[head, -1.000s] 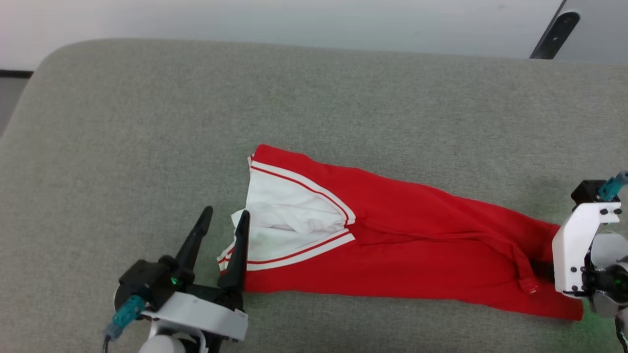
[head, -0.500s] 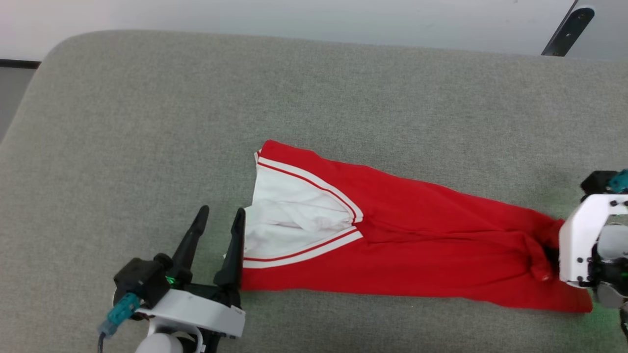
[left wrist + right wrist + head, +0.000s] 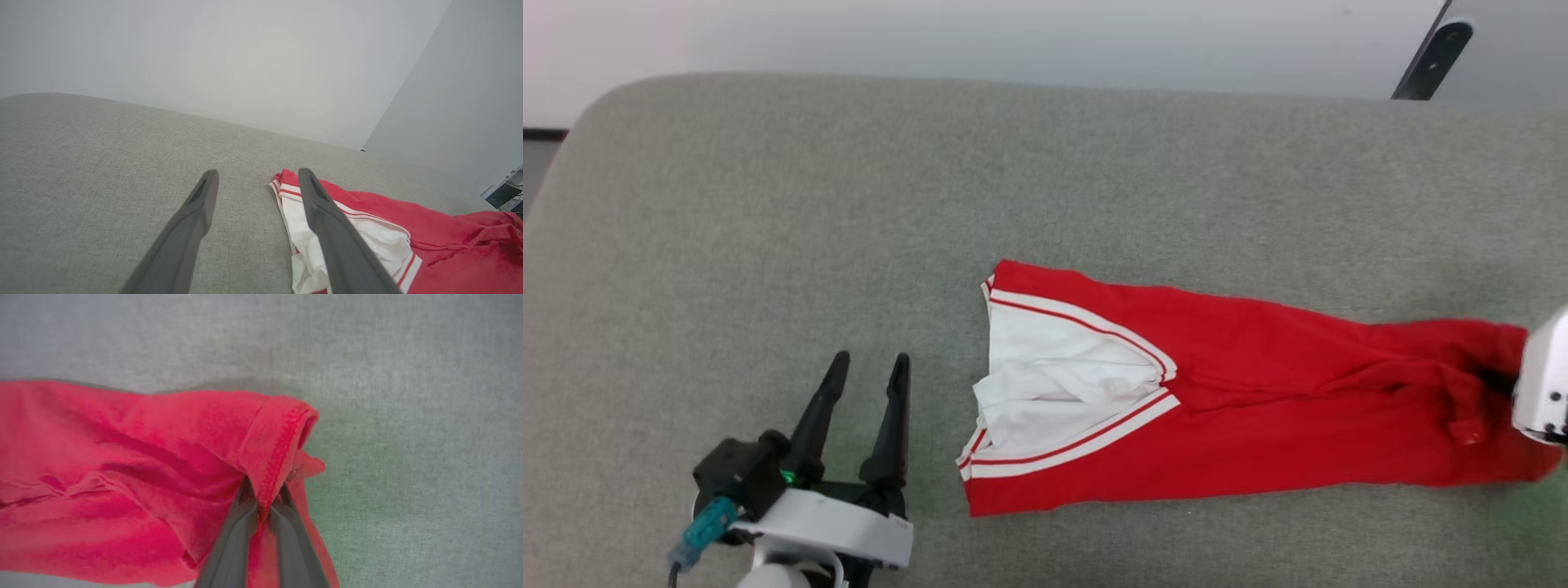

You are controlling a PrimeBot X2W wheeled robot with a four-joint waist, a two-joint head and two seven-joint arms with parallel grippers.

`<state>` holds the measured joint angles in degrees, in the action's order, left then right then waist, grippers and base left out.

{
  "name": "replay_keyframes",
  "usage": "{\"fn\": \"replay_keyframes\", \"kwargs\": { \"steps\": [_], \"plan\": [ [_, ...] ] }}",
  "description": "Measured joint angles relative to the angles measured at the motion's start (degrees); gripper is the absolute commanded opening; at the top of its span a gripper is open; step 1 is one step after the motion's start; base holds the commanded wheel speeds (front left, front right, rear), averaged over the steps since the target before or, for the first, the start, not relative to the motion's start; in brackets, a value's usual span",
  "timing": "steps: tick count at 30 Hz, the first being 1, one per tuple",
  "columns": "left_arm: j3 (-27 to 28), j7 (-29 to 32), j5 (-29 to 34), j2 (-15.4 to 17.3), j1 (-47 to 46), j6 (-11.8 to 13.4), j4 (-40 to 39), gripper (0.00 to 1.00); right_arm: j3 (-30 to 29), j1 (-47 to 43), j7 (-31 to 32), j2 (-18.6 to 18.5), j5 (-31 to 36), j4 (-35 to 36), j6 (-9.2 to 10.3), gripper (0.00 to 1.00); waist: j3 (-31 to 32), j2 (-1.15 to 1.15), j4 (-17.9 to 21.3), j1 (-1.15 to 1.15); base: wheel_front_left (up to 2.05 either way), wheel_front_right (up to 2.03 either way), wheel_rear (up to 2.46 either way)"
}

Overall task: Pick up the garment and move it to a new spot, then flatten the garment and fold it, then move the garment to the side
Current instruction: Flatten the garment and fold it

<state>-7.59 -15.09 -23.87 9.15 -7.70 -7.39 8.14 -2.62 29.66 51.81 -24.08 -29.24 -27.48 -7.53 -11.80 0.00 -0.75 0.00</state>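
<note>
Red jersey-style garment (image 3: 1258, 425) of soft knit cloth, with a white sleeve and white-and-red striped trim, lies stretched out as a long folded band on the grey fabric-covered surface (image 3: 849, 188). It takes up the surface's near right part, its sleeve end towards the surface's middle. Right gripper (image 3: 263, 490), at the surface's right side, is clamped on the garment's stitched red hem, bunching the cloth. Left gripper (image 3: 870, 359), at the surface's near left, has its fingers spread wide and empty, just beside the sleeve and apart from it.
</note>
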Motion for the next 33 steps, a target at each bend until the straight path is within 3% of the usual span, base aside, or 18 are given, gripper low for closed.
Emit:
{"fn": "replay_keyframes", "kwargs": {
  "steps": [8,11,12,13,18,25,33],
  "plan": [
    [0.56,0.00,-0.77,-0.96,2.29,0.00,1.57,1.00,0.01,-2.28,7.43,5.77,-4.60,12.70,0.01,0.00,3.37,0.00,1.21,0.00,0.00,0.00,0.00],
    [0.52,0.00,-0.97,-1.18,2.41,0.00,1.72,1.00,-0.54,-2.50,9.78,9.44,-4.94,17.29,0.01,0.00,4.74,0.00,1.37,0.00,0.00,0.00,0.00],
    [0.32,0.00,-1.21,-1.32,2.52,0.00,2.01,1.00,-0.71,-2.49,11.14,12.59,-4.57,19.89,0.01,0.00,5.52,0.00,1.28,0.00,0.00,0.00,0.00],
    [0.32,0.00,-1.21,-1.32,2.52,0.00,2.01,1.00,-0.71,-2.49,11.14,12.59,-4.57,19.89,0.01,0.00,5.52,0.00,1.28,0.00,0.00,0.00,0.00],
    [-0.70,0.00,-1.25,-1.87,2.86,0.00,2.82,1.00,0.19,-2.29,13.78,19.31,-2.66,24.05,0.01,0.00,6.54,0.00,-0.36,0.00,0.00,0.00,0.00],
    [-2.45,0.00,0.44,-2.42,1.10,0.00,2.70,1.00,3.59,-1.70,12.66,20.97,-0.53,23.82,0.01,0.00,6.86,0.00,-5.10,0.00,0.00,0.00,0.00],
    [-0.97,0.00,3.19,-3.94,-0.37,0.00,1.83,1.00,8.47,-0.90,8.46,21.15,-1.62,18.46,0.01,0.00,6.85,0.00,-11.27,0.00,0.00,0.00,0.00]
  ]
}}
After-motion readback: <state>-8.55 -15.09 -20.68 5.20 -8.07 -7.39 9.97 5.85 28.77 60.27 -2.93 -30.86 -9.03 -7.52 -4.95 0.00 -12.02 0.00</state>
